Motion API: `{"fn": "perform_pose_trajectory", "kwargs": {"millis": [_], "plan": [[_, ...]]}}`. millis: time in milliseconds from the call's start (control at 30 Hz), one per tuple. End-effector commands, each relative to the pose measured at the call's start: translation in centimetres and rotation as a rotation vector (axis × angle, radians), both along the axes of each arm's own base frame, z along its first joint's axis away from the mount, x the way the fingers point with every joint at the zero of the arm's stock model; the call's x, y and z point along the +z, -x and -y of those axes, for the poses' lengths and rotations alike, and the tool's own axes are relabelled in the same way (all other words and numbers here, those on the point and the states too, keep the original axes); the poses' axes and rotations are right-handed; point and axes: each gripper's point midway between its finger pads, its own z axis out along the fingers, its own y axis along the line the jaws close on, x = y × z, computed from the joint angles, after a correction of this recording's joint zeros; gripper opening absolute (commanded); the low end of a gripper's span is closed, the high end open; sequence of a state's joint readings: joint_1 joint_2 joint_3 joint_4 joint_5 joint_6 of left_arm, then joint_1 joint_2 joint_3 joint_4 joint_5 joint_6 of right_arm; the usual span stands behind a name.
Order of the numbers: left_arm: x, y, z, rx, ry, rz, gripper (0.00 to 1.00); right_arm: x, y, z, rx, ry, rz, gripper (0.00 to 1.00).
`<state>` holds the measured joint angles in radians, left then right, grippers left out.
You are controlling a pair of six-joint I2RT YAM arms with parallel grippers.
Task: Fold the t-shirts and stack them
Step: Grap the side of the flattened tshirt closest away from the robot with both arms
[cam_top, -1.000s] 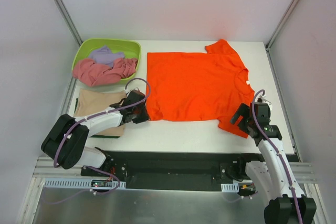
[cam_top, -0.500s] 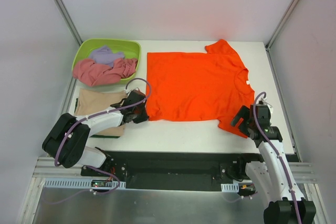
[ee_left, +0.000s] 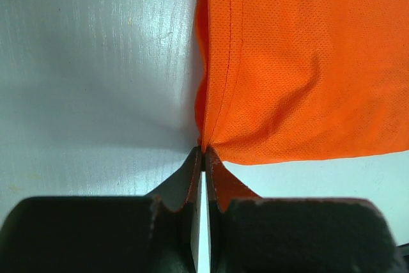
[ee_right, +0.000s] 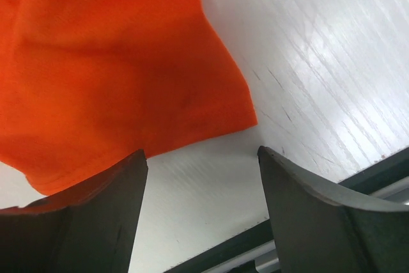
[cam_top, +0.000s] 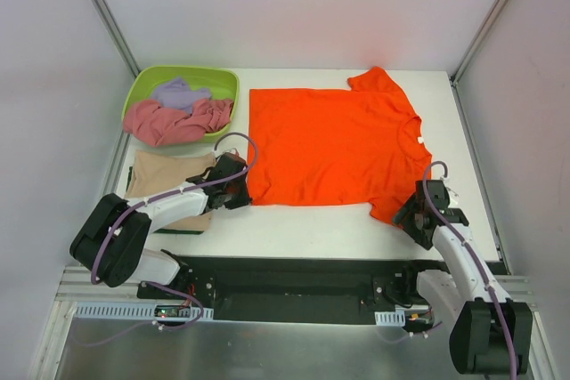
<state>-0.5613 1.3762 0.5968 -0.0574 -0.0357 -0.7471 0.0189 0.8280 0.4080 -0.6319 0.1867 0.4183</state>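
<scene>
The bright orange t-shirt (cam_top: 329, 144) lies spread flat on the white table. My left gripper (cam_top: 242, 191) is shut on its near left hem corner, which shows pinched between the jaw tips in the left wrist view (ee_left: 206, 148). My right gripper (cam_top: 411, 216) is open, low over the table just short of the shirt's near right sleeve (ee_right: 115, 81). The tan shirt (cam_top: 169, 180) lies folded at the near left. The dusty pink shirt (cam_top: 169, 122) and the pale lavender shirt (cam_top: 178, 92) sit crumpled in the tub.
The lime-green tub (cam_top: 142, 86) stands at the back left corner. The table's near edge and a dark rail (ee_right: 383, 171) run right beside my right gripper. Grey frame posts flank the table.
My right gripper has moved down and towards the near edge, beside the orange sleeve. My left gripper has stayed on the hem corner.
</scene>
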Motion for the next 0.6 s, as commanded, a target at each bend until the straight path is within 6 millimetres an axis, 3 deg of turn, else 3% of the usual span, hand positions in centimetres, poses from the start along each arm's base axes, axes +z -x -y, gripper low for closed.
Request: {"fn": "perform_pose_trajectory", "kwargs": {"millis": [0, 300, 367, 567], "plan": [[0.2, 0.1, -0.5, -0.008, -0.018, 0.01, 0.0, -0.9, -0.6, 0.1, -0.024, -0.005, -0.018, 0.72], [0.9, -0.2, -0.6, -0.011, -0.018, 0.039, 0.0, -1.9, -0.6, 0.3, -0.039, 0.001, -0.019, 0.66], [0.9, -0.2, -0.6, -0.011, -0.018, 0.039, 0.0, -1.9, -0.7, 0.4, -0.037, 0.002, -0.018, 0.59], [1.2, -0.3, -0.5, -0.013, -0.011, 0.046, 0.0, -1.1, -1.1, -0.1, -0.01, -0.019, 0.036, 0.22]]}}
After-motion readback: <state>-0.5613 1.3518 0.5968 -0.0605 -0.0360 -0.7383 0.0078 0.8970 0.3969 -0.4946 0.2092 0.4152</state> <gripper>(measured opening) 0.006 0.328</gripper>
